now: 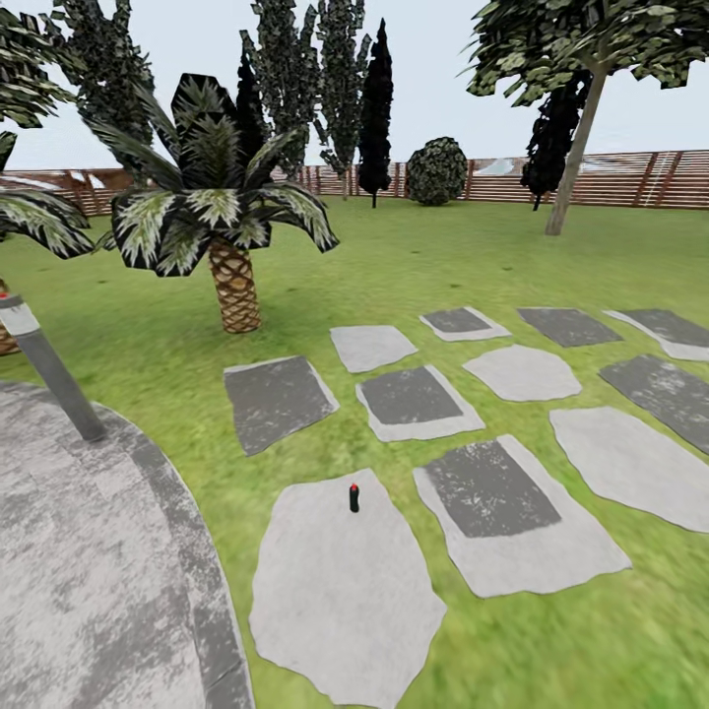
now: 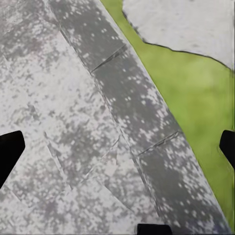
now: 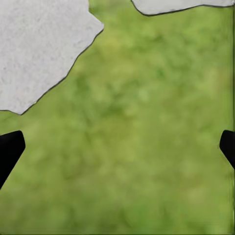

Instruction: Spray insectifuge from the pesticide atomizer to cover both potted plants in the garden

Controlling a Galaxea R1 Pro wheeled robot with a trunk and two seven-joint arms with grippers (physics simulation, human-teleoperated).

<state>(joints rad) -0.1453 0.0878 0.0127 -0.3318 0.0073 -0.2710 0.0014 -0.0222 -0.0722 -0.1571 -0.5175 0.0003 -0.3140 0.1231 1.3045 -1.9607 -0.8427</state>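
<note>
1. Locate the pesticide atomizer (image 1: 354,497) in the head view. It stands upright on a large pale stepping stone (image 1: 340,591), near that stone's far edge. It reads as a small dark-green bottle with a red top; at this size the label and trigger cannot be made out.
2. Use that stepping stone as your landmark. The mottled grey stone patio (image 1: 89,581) lies to its left, across a narrow strip of lawn (image 1: 325,286). A darker curved border band edges the patio.
3. Note the grey bollard lamp (image 1: 54,369) leaning at the patio's far rim, well apart from the stepping stone.
4. Note the palm (image 1: 219,222) on the lawn beyond the stone. More flat stones, pale and dark, lie to the landmark's right and beyond it.
5. Note the slatted wooden fence (image 1: 611,179) and the trees along the garden's far side.
6. Check the left gripper (image 2: 117,147). Its dark fingertips sit at opposite edges of the left wrist view, spread wide and holding nothing, above the patio's border band.
7. Check the right gripper (image 3: 117,147). Its fingertips are likewise spread wide and holding nothing, above grass beside a pale stone.
</note>
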